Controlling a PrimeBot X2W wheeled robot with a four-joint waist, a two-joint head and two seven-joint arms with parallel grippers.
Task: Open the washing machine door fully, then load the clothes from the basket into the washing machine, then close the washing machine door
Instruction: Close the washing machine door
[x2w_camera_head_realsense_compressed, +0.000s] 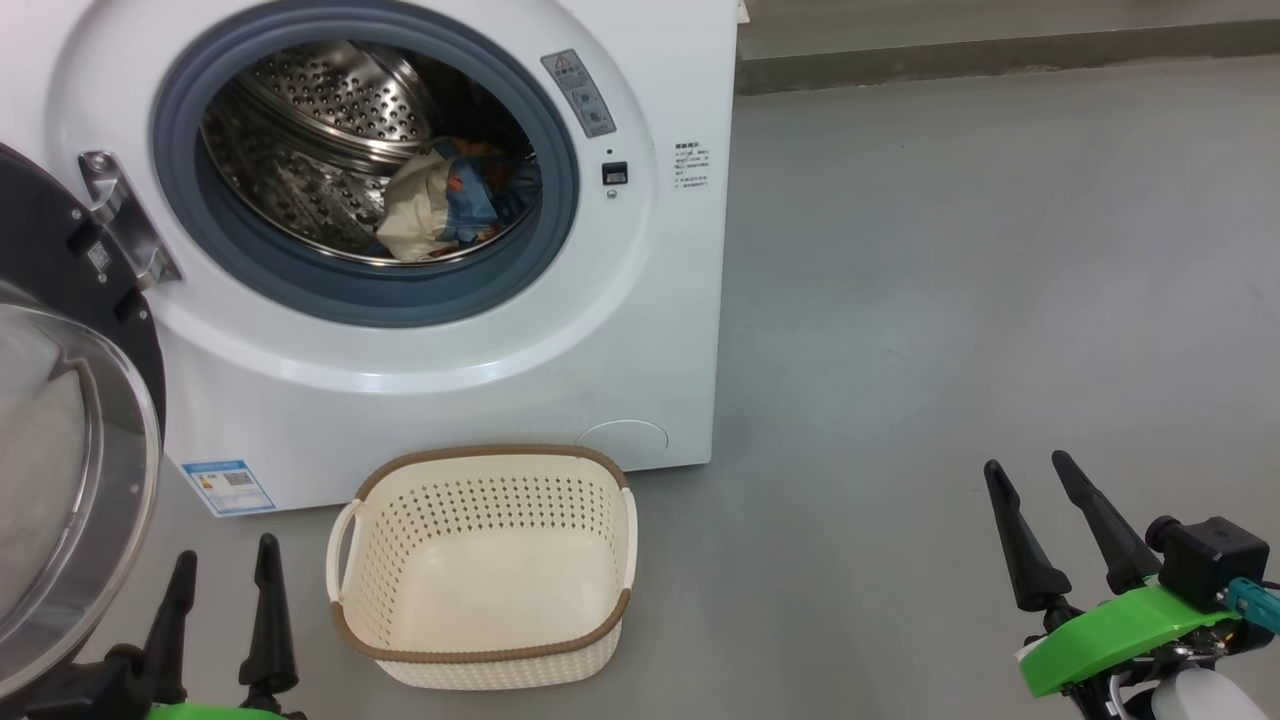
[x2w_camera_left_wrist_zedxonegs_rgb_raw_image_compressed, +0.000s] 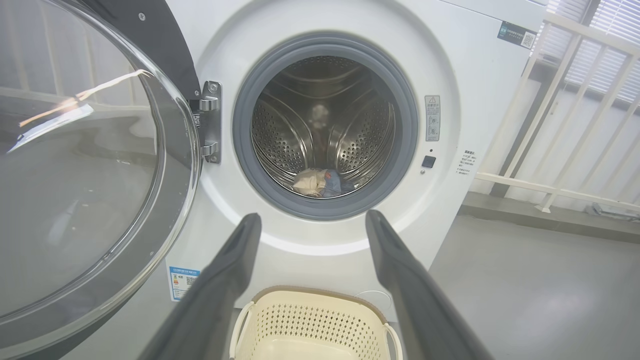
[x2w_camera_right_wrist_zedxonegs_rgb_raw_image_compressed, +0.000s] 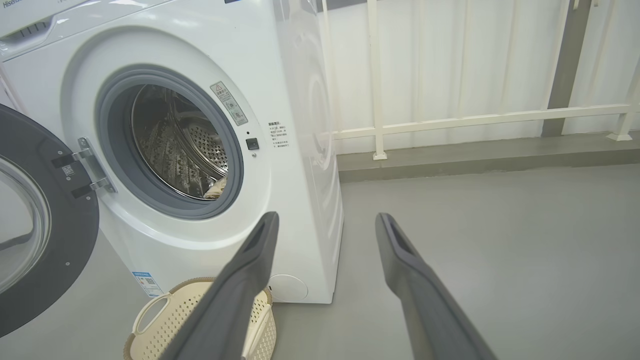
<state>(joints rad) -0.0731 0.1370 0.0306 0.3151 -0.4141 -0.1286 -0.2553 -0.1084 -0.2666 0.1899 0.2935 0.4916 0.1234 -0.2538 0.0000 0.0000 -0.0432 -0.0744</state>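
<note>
Hanging open left of the washer (x2w_camera_head_realsense_compressed: 640, 300), the door (x2w_camera_head_realsense_compressed: 70, 450) is just beside the left end effector (x2w_camera_head_realsense_compressed: 226, 548); the right end effector (x2w_camera_head_realsense_compressed: 1025, 460) is well apart. Both stand wide, empty. Clothes (x2w_camera_head_realsense_compressed: 455, 200) lie in the drum (x2w_camera_head_realsense_compressed: 320, 110).

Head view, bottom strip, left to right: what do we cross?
washing machine door, swung open → left claw, open → basket, empty → right claw, open.

Smooth grey floor (x2w_camera_head_realsense_compressed: 950, 300), a raised grey kerb (x2w_camera_right_wrist_zedxonegs_rgb_raw_image_compressed: 475, 162) along its far edge, white railing (x2w_camera_right_wrist_zedxonegs_rgb_raw_image_compressed: 475, 120) above
</note>
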